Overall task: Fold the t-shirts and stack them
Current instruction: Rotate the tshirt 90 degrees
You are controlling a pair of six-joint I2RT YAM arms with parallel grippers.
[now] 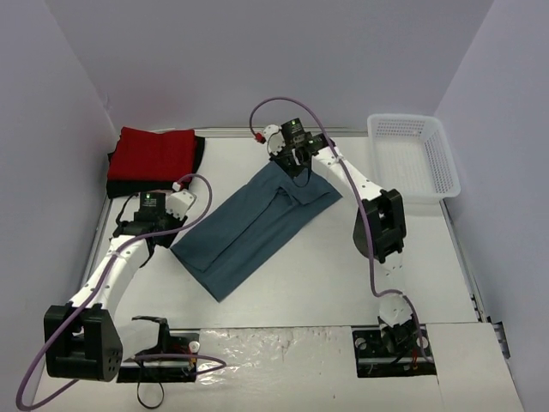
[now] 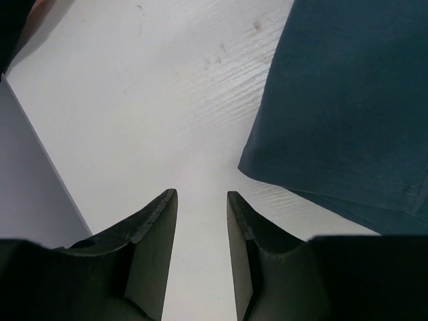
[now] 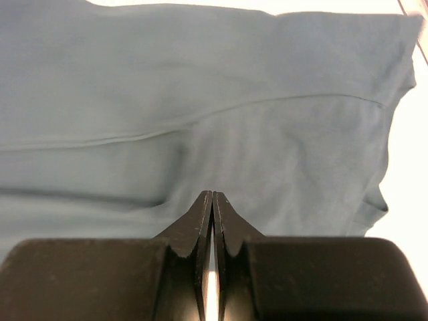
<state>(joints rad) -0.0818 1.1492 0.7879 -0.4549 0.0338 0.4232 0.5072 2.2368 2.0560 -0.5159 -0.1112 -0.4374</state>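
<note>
The slate-blue t-shirt (image 1: 253,227) lies folded into a long strip, diagonal across the middle of the table. The red t-shirt (image 1: 154,154) lies folded on the black t-shirt (image 1: 199,148) at the back left. My left gripper (image 1: 163,225) is open and empty over bare table, just left of the blue shirt's near-left corner; in the left wrist view its jaws (image 2: 200,194) stand apart beside that corner (image 2: 348,100). My right gripper (image 1: 296,167) is over the blue shirt's far end. In the right wrist view it (image 3: 212,195) is shut above the cloth (image 3: 200,87), with no cloth visible between the fingers.
A white lattice basket (image 1: 403,118) stands at the back right. Walls close the table at the back and both sides. White tabletop (image 2: 147,100) lies between the left gripper and the left wall.
</note>
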